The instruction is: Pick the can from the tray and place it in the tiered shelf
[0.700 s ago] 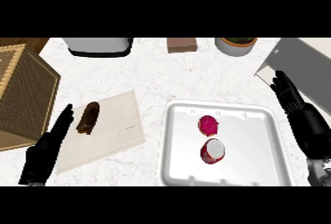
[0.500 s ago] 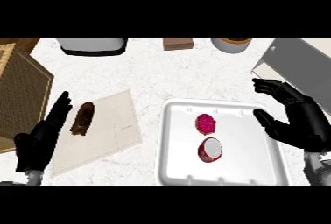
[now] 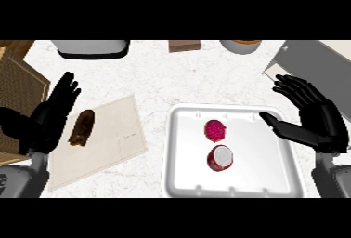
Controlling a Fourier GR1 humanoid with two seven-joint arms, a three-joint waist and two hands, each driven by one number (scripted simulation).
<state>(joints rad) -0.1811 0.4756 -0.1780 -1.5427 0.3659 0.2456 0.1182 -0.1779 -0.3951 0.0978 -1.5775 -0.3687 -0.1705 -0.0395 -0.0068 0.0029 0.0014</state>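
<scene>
A red can [image 3: 221, 157] with a pale top lies tilted in the white tray [image 3: 274, 181], just below a magenta fruit-like item [image 3: 215, 130]. My right hand [image 3: 315, 118] hovers open over the tray's right rim, thumb pointing left toward the can, fingers spread and apart from it. At the left, my left hand [image 3: 49, 115] stands open with fingers up, beside a beige board [image 3: 116, 139]. The wooden tiered shelf [image 3: 19, 88] shows at the far left edge, partly cut off.
A brown bread-like item [image 3: 82, 128] lies on the beige board. Along the back stand a grey appliance [image 3: 91, 47], a small brown box [image 3: 185, 45] and a plant pot. A grey slab [image 3: 312, 58] sits at the back right.
My right hand has moved left and forward over the tray's right rim, spreading open. The left hand has risen slightly and shifted right. The can has not moved.
</scene>
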